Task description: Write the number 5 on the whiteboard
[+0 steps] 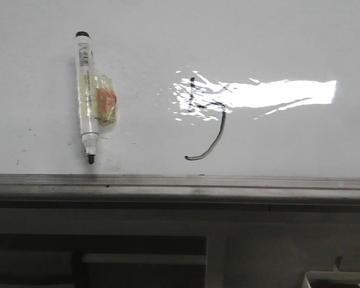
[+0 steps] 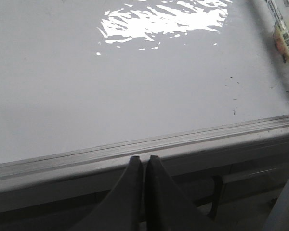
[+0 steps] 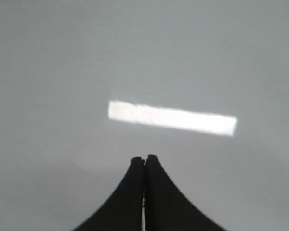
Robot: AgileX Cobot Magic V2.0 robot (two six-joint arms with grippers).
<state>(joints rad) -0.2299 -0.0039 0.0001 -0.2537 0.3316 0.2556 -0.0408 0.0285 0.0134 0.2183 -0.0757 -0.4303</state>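
Note:
The whiteboard [image 1: 276,42] fills the front view, with a grey metal rail [image 1: 180,186] along its near edge. The number 5 [image 1: 214,129] is drawn on it in thin black strokes, its top partly washed out by a bright glare. A white marker [image 1: 87,102] with tape round its barrel lies on the board to the left of the number, tip toward the rail. Neither gripper shows in the front view. My left gripper [image 2: 141,158] is shut and empty over the rail [image 2: 135,149]. My right gripper [image 3: 144,158] is shut and empty over bare white board [image 3: 62,57].
Grey cabinet panels [image 1: 108,234] lie below the rail. A pale tray corner [image 1: 339,279] shows at the bottom right. The taped marker's end [image 2: 285,38] shows in the left wrist view. A glare strip [image 3: 172,118] lies ahead of my right gripper.

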